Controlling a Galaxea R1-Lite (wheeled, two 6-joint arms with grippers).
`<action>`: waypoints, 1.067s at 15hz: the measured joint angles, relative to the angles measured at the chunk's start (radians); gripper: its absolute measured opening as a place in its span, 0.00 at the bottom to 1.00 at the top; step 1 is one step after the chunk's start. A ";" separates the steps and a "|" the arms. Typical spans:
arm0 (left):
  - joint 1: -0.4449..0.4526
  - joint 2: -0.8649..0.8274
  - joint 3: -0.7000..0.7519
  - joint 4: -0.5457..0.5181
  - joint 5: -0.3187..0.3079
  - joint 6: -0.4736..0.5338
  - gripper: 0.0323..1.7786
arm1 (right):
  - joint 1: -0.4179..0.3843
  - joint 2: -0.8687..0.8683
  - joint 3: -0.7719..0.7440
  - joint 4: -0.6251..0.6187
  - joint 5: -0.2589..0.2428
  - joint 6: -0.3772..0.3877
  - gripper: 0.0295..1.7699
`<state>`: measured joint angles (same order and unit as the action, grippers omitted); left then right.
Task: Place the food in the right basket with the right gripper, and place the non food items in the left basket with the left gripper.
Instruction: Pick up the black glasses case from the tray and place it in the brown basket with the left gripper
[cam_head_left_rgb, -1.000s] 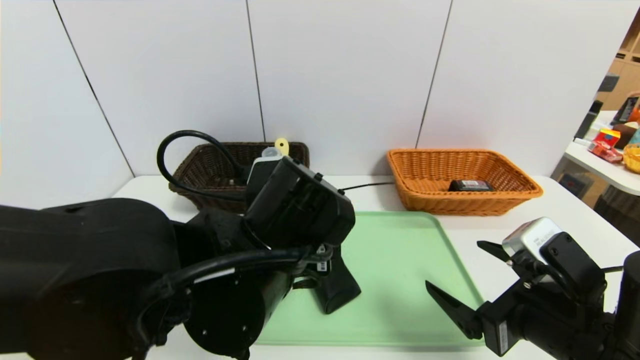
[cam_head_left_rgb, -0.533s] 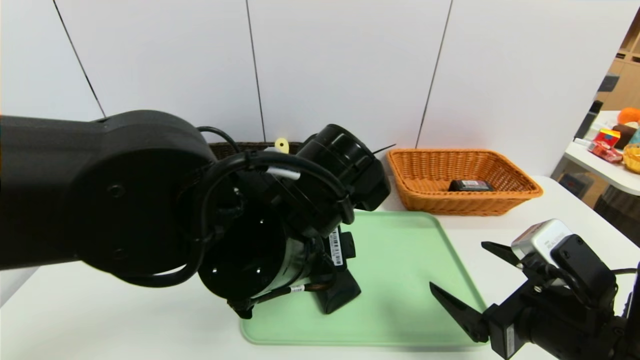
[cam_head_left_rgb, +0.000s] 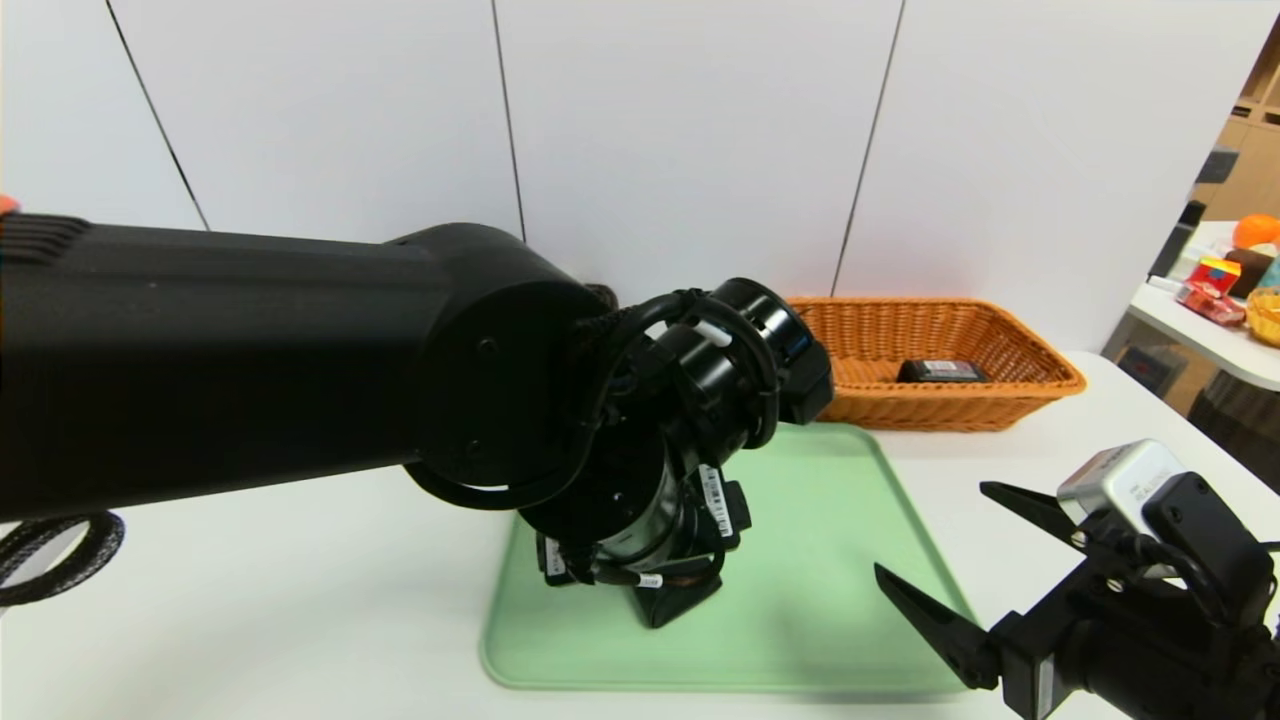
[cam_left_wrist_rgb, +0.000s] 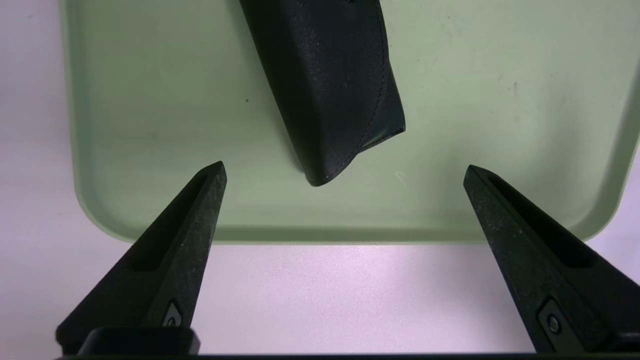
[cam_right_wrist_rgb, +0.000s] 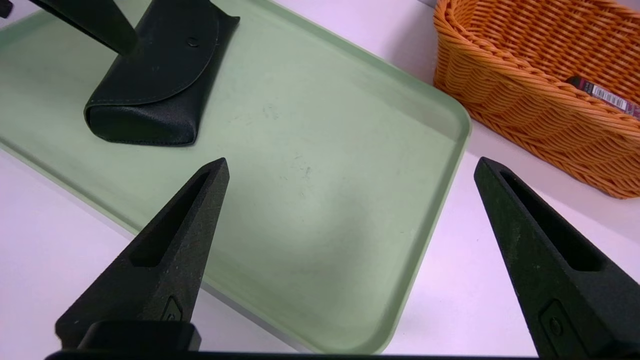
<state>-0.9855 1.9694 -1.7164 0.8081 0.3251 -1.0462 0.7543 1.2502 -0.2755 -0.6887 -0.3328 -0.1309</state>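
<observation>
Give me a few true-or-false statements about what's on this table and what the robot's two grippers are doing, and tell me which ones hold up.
1. The long black soft case lies on the green tray. True.
2. The left gripper is shut on the case. False: its jaws are wide apart above the near end of the case, holding nothing.
3. A small black carton sits inside the orange basket. True.
4. The right gripper carries a white bottle. False: it is open and empty, at the tray's right edge.
5. The orange basket stands on the green tray. False: it rests on the white table, behind the tray.
</observation>
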 joint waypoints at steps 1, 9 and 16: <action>0.009 0.013 -0.013 0.000 0.001 0.000 0.95 | 0.000 -0.002 0.001 0.000 0.000 0.000 0.96; 0.089 0.111 -0.095 -0.009 -0.007 0.008 0.95 | 0.000 -0.006 0.000 -0.001 0.001 -0.002 0.96; 0.116 0.204 -0.146 -0.012 -0.019 0.008 0.95 | 0.000 -0.007 0.000 0.000 0.002 -0.004 0.96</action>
<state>-0.8691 2.1738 -1.8628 0.7957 0.3064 -1.0381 0.7543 1.2436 -0.2760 -0.6889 -0.3304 -0.1347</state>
